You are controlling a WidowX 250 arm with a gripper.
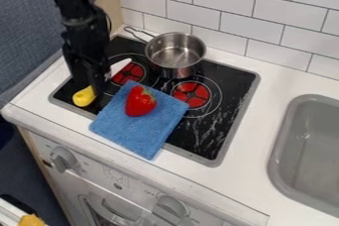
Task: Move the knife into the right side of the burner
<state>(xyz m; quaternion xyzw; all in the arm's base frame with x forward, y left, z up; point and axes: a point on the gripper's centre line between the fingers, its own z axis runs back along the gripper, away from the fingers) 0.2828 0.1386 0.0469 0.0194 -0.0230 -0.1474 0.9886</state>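
Observation:
The black gripper [99, 82] hangs over the left part of the stove, at the middle of the knife, and hides the part where handle and blade join. Below and left of the gripper shows the knife's yellow handle [84, 96]; its white blade [120, 66] points up and right toward the left red burner [128, 73]. Whether the knife is held or lies on the stove, I cannot tell. The other red burner [192, 94] is right of the blue cloth.
A blue cloth [155, 131] lies across the stove's front edge with a red strawberry [140, 101] on it. A steel pot [175, 54] stands at the back of the black stove top [215, 133], its handle toward the wall. At the right is a grey sink [281, 155].

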